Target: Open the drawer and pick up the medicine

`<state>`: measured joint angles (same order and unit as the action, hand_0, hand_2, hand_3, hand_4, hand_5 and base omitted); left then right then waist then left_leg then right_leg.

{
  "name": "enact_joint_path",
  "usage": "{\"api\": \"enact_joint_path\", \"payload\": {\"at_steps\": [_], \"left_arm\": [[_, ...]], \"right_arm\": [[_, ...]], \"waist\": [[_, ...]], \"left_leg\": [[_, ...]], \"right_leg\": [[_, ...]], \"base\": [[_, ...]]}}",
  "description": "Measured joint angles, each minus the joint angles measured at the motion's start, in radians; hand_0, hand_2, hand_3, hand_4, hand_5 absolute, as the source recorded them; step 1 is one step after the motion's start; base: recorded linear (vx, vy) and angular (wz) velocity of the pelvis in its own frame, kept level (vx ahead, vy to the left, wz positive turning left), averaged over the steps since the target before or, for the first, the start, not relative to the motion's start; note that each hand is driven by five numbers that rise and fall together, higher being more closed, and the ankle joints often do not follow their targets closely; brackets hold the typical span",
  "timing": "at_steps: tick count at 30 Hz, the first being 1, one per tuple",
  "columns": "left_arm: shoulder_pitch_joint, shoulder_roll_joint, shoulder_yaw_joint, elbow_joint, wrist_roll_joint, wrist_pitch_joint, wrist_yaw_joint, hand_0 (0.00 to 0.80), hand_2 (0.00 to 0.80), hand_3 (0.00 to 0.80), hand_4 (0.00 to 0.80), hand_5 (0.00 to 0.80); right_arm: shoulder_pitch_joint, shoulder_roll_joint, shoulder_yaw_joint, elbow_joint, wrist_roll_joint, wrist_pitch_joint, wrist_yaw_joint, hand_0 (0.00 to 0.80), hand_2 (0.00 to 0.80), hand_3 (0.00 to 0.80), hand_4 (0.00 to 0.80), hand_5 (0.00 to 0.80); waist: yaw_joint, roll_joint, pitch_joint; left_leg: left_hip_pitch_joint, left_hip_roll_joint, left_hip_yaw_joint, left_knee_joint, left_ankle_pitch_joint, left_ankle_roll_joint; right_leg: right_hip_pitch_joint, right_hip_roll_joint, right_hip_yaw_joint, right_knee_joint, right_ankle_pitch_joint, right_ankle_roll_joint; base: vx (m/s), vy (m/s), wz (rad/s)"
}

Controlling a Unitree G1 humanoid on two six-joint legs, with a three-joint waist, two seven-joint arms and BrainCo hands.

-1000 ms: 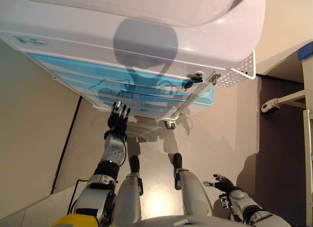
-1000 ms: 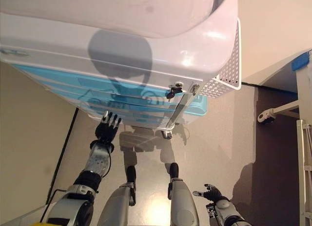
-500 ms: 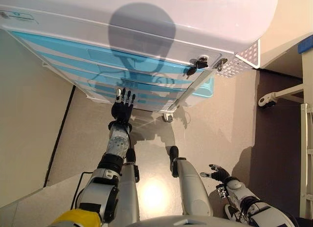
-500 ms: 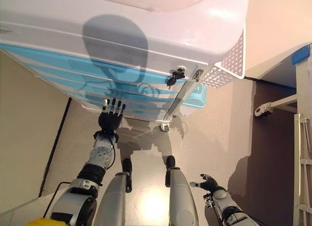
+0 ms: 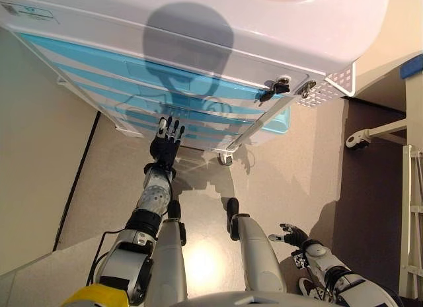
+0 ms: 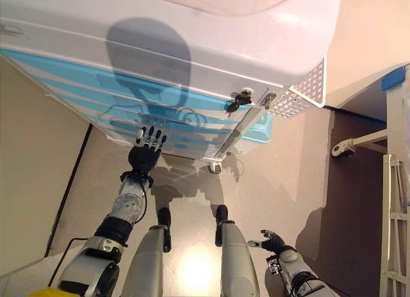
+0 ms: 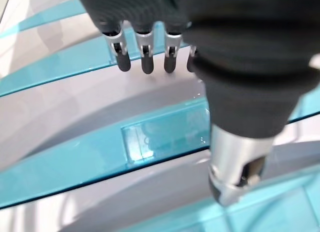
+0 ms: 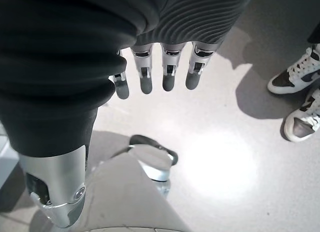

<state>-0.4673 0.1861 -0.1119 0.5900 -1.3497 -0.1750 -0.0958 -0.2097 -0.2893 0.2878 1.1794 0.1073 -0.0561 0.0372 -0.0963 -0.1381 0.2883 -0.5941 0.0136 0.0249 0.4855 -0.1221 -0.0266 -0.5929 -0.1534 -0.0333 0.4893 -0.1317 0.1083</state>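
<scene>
From the head views, you see the white trolley cabinet with translucent blue drawer fronts (image 5: 198, 98), its drawers running crosswise, all closed. Your left hand (image 5: 165, 143) reaches toward a lower drawer, fingers straight. In the left wrist view, the blue drawer handle recess (image 7: 150, 139) lies just beyond the fingertips (image 7: 145, 62). In the right wrist view, your right hand (image 8: 160, 67) hangs relaxed, empty, over grey floor (image 8: 225, 157) near a person's white shoes (image 8: 297, 92).
</scene>
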Motion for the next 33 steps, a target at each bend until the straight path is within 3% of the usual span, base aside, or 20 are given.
{"api": "enact_joint_path", "payload": {"at_steps": [5, 20, 24, 29, 30, 31, 32, 33], "left_arm": [[0.028, 0.013, -0.030, -0.060, -0.003, -0.003, 0.003, 0.000, 0.000, 0.000, 0.000, 0.000], [0.042, 0.014, -0.023, -0.058, -0.003, 0.003, 0.008, 0.000, 0.000, 0.000, 0.000, 0.000], [0.023, 0.020, -0.018, -0.015, 0.000, 0.005, 0.000, 0.000, 0.000, 0.000, 0.000, 0.000], [-0.018, 0.038, -0.014, 0.059, 0.001, 0.010, -0.002, 0.000, 0.000, 0.000, 0.000, 0.000], [-0.020, 0.050, -0.012, 0.062, 0.001, 0.010, -0.002, 0.326, 0.326, 0.326, 0.326, 0.326], [-0.022, 0.052, -0.013, 0.062, 0.002, 0.010, -0.002, 0.430, 0.430, 0.430, 0.430, 0.430], [-0.022, 0.061, -0.014, 0.062, 0.004, 0.012, -0.002, 0.775, 0.775, 0.775, 0.775, 0.775], [-0.023, 0.067, -0.015, 0.062, 0.006, 0.013, -0.002, 0.775, 0.775, 0.775, 0.775, 0.775]], "right_arm": [[0.005, 0.002, 0.001, 0.000, 0.000, 0.000, 0.001, 0.000, 0.000, 0.000, 0.000, 0.000], [0.013, 0.000, 0.001, 0.003, -0.001, 0.000, 0.001, 0.000, 0.000, 0.000, 0.000, 0.000], [0.016, -0.001, 0.003, 0.005, 0.000, 0.000, 0.001, 0.000, 0.000, 0.000, 0.000, 0.000], [0.018, -0.002, 0.008, 0.007, 0.003, -0.001, 0.002, 0.000, 0.000, 0.000, 0.000, 0.000], [0.018, -0.001, 0.009, 0.006, 0.004, -0.001, 0.002, 0.000, 0.000, 0.000, 0.000, 0.000], [0.018, -0.001, 0.017, 0.007, 0.004, -0.001, 0.002, 0.000, 0.000, 0.000, 0.000, 0.000], [0.018, -0.001, 0.027, 0.011, 0.004, -0.001, 0.002, 0.000, 0.000, 0.000, 0.000, 0.000], [0.018, -0.001, 0.029, 0.012, 0.004, -0.001, 0.002, 0.000, 0.000, 0.000, 0.000, 0.000]], "waist": [[0.002, 0.001, -0.001], [0.001, 0.002, -0.003], [0.001, -0.001, -0.019], [-0.013, -0.029, -0.051], [-0.016, -0.034, -0.055], [-0.020, -0.040, -0.058], [-0.024, -0.047, -0.062], [-0.025, -0.050, -0.061]], "left_leg": [[0.044, -0.004, 0.005, -0.040, 0.006, 0.004], [0.100, -0.005, 0.024, -0.125, 0.037, 0.011], [0.090, 0.001, 0.024, -0.127, 0.038, 0.009], [0.064, 0.007, 0.020, -0.129, 0.040, 0.007], [0.059, 0.008, 0.020, -0.128, 0.040, 0.007], [0.051, 0.008, 0.021, -0.126, 0.041, 0.008], [0.039, 0.008, 0.020, -0.123, 0.041, 0.009], [0.036, 0.008, 0.020, -0.122, 0.042, 0.010]], "right_leg": [[0.042, -0.003, 0.000, -0.039, 0.011, 0.004], [0.104, -0.001, 0.003, -0.154, 0.063, 0.011], [0.103, 0.006, 0.002, -0.174, 0.074, 0.011], [0.089, 0.013, -0.006, -0.195, 0.088, 0.009], [0.086, 0.014, -0.006, -0.199, 0.090, 0.009], [0.080, 0.014, -0.006, -0.200, 0.092, 0.009], [0.072, 0.014, -0.007, -0.204, 0.096, 0.010], [0.072, 0.015, -0.007, -0.211, 0.102, 0.011]], "base": [[0.000, 0.000, 0.00], [-0.002, -0.004, -0.03], [-0.005, -0.026, -0.01], [0.003, -0.017, 0.02], [0.000, 0.000, 0.00], [0.000, 0.000, 0.00], [0.000, 0.000, 0.00], [0.000, 0.000, 0.00]]}}
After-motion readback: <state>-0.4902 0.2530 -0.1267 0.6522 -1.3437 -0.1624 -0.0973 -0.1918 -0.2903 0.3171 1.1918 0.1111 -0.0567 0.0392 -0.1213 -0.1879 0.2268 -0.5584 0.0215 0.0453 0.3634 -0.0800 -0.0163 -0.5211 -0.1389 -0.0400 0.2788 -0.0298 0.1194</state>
